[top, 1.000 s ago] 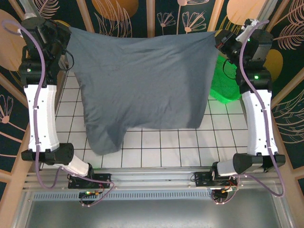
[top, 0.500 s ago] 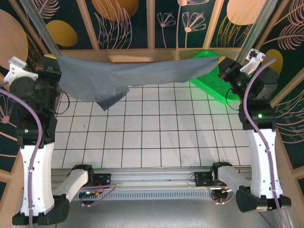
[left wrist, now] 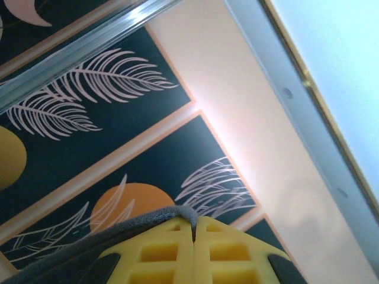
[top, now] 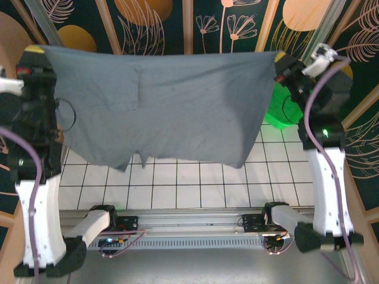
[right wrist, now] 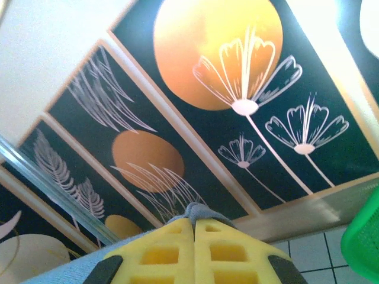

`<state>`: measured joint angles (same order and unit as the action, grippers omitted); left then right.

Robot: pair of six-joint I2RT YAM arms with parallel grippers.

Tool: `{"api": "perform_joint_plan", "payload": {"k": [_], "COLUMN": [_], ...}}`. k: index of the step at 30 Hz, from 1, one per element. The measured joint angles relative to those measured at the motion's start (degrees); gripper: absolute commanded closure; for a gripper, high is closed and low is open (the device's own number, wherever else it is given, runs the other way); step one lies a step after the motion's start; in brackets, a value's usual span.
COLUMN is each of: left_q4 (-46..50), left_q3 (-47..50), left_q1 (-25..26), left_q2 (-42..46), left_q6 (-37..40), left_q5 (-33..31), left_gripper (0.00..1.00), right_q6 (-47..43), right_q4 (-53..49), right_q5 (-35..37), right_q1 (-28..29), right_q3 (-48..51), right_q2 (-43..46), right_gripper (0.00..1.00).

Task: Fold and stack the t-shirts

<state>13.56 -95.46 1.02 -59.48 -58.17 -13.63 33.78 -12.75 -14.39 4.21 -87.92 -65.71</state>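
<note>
Spreading step: left claw [left wrist: 194,228] and right claw [right wrist: 193,225], each shut on a t-shirt [top: 172,106] corner, hold it aloft; next, probably lay it flat on the tabletop [top: 195,183].

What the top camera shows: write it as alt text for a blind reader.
A dark grey t-shirt hangs spread wide between two robot arms, its top corners pinched in the left hand and right hand above a white tiled table. A green basket peeks out past its right edge.

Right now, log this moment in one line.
left gripper: shut on t-shirt | right gripper: shut on t-shirt | t-shirt: held spread above table
</note>
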Motion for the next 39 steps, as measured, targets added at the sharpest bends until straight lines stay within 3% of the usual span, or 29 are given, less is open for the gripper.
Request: {"api": "perform_joint_plan", "payload": {"k": [6,7,8,9,10,12,15,18,23,26,31,39], "left_q4": [-1.1,-1.4,-1.3,-1.1,-0.5,1.7,5.0,8.3,9.0,9.1,9.0,7.1], "left_q3": [0.3,0.4,0.3,-0.1,-1.7,-6.6,-11.6,-9.0,7.8,15.9,23.4,25.6], "left_q1": [-0.7,-1.3,-1.9,-2.4,-3.1,-3.9,-4.6,-4.6,-4.5,-4.5,-6.3,-8.9], "left_q2": [-19.8,-24.4,-28.4,-32.1,-37.4,-45.7,-54.4,-53.1,-38.7,-32.7,-35.6,-41.3], "left_q6": [2.0,2.3,2.8,3.1,4.0,5.6,8.4,10.3,11.5,11.2,8.9,6.0], "left_q5": [-4.5,-4.5,-4.1,-3.4,-2.3,0.3,4.7,6.7,9.2,11.1,15.4,20.0], "left_gripper": [1.00,0.94,0.72,0.53,0.33,0.17,0.16,0.21,0.34,0.44,0.46,0.41], "right_q6": [0.0,0.0,0.1,0.2,0.0,-0.6,-1.8,-2.3,-1.9,-0.2,2.4,6.1], "right_q4": [0.8,0.0,-1.2,-2.3,-4.1,-8.7,-14.5,-18.3,-16.2,-14.5,-11.3,-13.0], "right_q5": [0.2,0.3,0.4,0.4,0.2,-0.3,0.0,1.8,5.7,6.4,5.9,8.3], "right_q1": [3.6,4.3,4.8,5.0,5.3,5.4,5.6,6.0,10.0,15.3,21.7,21.5], "right_q3": [-8.4,-11.0,-14.2,-17.0,-20.7,-30.7,-39.1,-36.7,-14.1,0.4,16.3,32.1], "right_q2": [-24.8,-30.0,-35.1,-39.2,-43.8,-54.1,-62.8,-62.5,-48.4,-38.5,-32.5,-32.4], "right_gripper": [1.00,0.90,0.68,0.57,0.51,0.45,0.39,0.37,0.44,0.56,0.61,0.60]}}
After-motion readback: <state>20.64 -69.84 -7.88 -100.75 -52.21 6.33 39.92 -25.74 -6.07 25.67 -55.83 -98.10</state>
